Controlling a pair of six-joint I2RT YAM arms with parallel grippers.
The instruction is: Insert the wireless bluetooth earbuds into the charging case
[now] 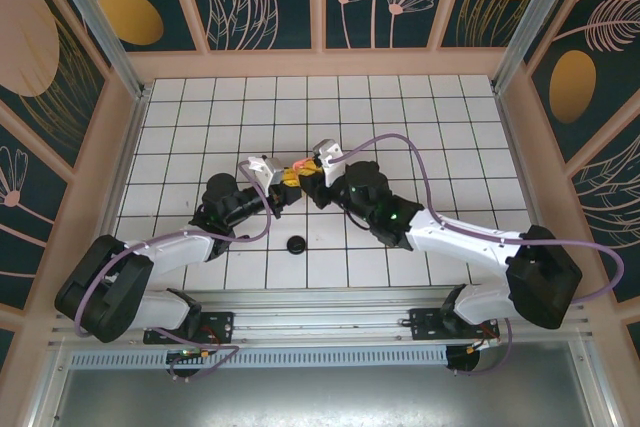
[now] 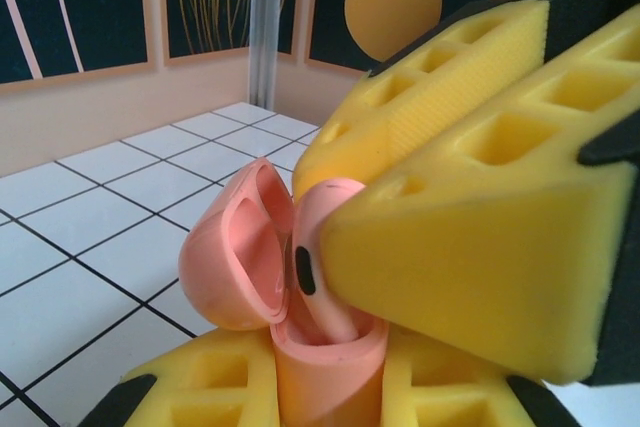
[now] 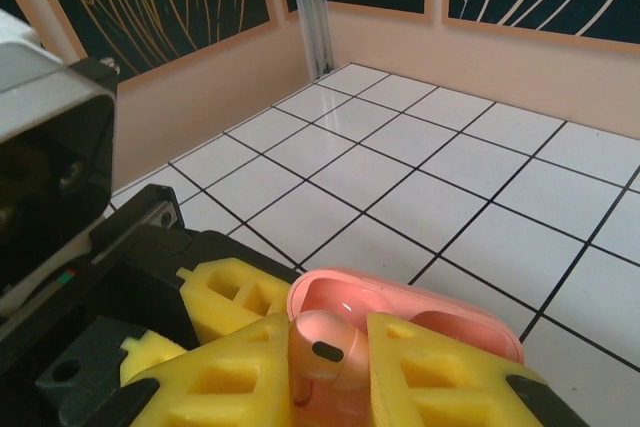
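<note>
My left gripper (image 2: 325, 392) is shut on the body of the salmon-pink charging case (image 2: 320, 367), holding it upright above the tiles. Its lid (image 2: 235, 257) hangs open to the left. My right gripper (image 3: 330, 372) is shut on a salmon-pink earbud (image 3: 325, 342). The earbud (image 2: 318, 247) has its stem down inside the case's mouth and its head still above the rim. In the right wrist view the open case lid (image 3: 420, 312) lies just beyond the earbud. From above, both grippers (image 1: 285, 187) (image 1: 312, 179) meet tip to tip at mid-table.
A small black round disc (image 1: 296, 244) lies on the white tiled floor (image 1: 400, 117) just in front of the grippers. Pink walls and a metal post (image 3: 310, 7) border the tiles at the back and sides.
</note>
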